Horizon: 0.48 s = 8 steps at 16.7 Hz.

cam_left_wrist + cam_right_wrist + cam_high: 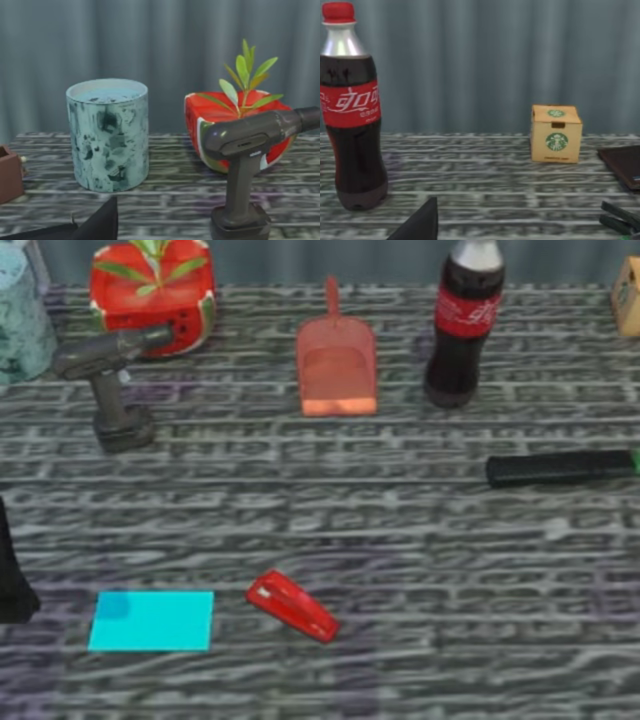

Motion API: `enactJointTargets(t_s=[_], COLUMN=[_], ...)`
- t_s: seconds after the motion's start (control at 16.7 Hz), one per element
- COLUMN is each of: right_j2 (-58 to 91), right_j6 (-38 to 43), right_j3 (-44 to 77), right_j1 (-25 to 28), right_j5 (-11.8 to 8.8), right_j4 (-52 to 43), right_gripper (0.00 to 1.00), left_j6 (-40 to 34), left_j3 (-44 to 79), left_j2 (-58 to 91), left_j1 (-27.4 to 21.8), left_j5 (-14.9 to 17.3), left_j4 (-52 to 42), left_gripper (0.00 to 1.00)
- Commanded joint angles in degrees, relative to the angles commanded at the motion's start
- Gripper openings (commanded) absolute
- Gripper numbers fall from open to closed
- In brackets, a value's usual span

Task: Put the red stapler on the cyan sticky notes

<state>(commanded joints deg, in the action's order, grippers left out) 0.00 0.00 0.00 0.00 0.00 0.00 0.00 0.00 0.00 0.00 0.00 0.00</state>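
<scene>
The red stapler point(293, 606) lies flat on the table near the front, angled, with nothing touching it. Just to its left, a small gap away, the cyan sticky notes point(152, 621) lie flat and bare. My left arm point(12, 575) is parked at the table's left edge, left of the pad, and a dark part of the left gripper point(100, 226) shows low in the left wrist view. My right arm is out of the top view. Only a dark part of the right gripper point(421, 223) shows in the right wrist view. Neither wrist view shows the stapler or the pad.
Along the back stand a teal cup point(20, 320), a red patterned box with a plant point(152, 290), a grey drill point(110, 370), a salmon scoop point(336, 355), a cola bottle point(462, 320) and a tan box point(628, 295). A black-handled hammer point(560, 468) lies at the right.
</scene>
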Motion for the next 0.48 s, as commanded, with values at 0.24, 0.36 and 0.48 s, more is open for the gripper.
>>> enactJointTargets(t_s=[0.24, 0.36, 0.48], right_j2=[0.0, 0.0, 0.0], right_j6=[0.0, 0.0, 0.0], right_j3=[0.0, 0.0, 0.0], right_j1=[0.0, 0.0, 0.0], right_j5=[0.0, 0.0, 0.0], right_j4=[0.0, 0.0, 0.0], right_gripper=[1.00, 1.00, 1.00], left_j6=[1.7, 5.5, 11.1], left_j3=[1.7, 5.8, 12.0], left_j2=[1.7, 6.0, 12.6], left_j1=[-1.0, -3.1, -6.0], left_j5=[0.1, 0.2, 0.3], left_j4=[-1.4, -4.5, -9.0], left_gripper=[1.00, 1.00, 1.00])
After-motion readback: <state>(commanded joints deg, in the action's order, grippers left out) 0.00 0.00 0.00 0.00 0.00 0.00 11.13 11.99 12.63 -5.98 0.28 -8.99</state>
